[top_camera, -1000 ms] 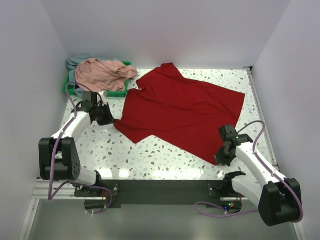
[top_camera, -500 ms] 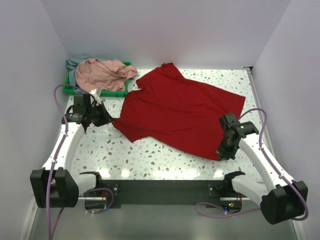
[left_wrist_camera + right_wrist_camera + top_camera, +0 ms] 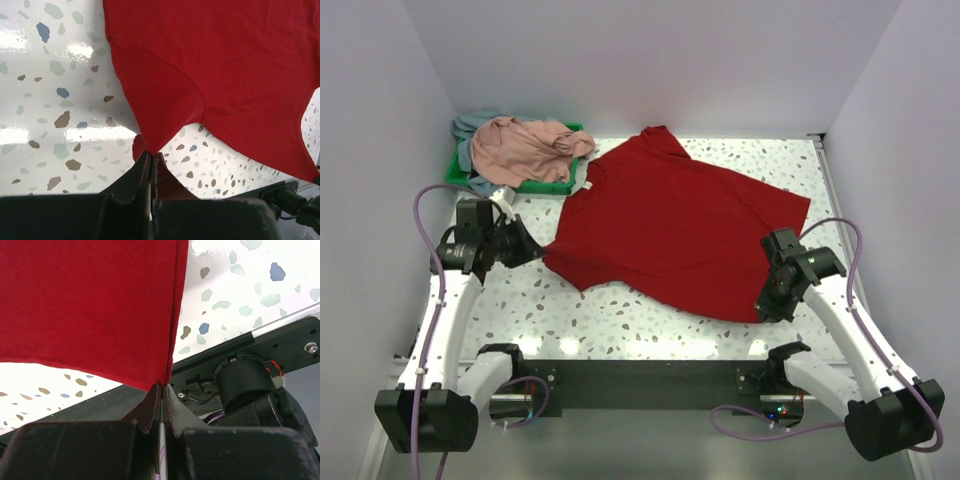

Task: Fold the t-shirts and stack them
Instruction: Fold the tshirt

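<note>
– What sort of place is this?
– A robot lab cell, not a home. Plain pale wall panels (image 3: 650,70) box in a glossy white speckled terrazzo tabletop (image 3: 620,315).
– What else shows it?
– Beyond the right fingers (image 3: 145,412), off to their right, sits a black metal mounting plate (image 3: 290,337) with screws. A silver aluminium rail (image 3: 830,190) edges the table, and thin purple cables (image 3: 418,203) loop free.

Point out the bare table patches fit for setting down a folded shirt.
Bare: the near strip of table between the red shirt and the arms' bases; also the far right corner beyond that shirt. Crowded: the far left, where the green tray holds the pink shirt and grey-blue shirt.
</note>
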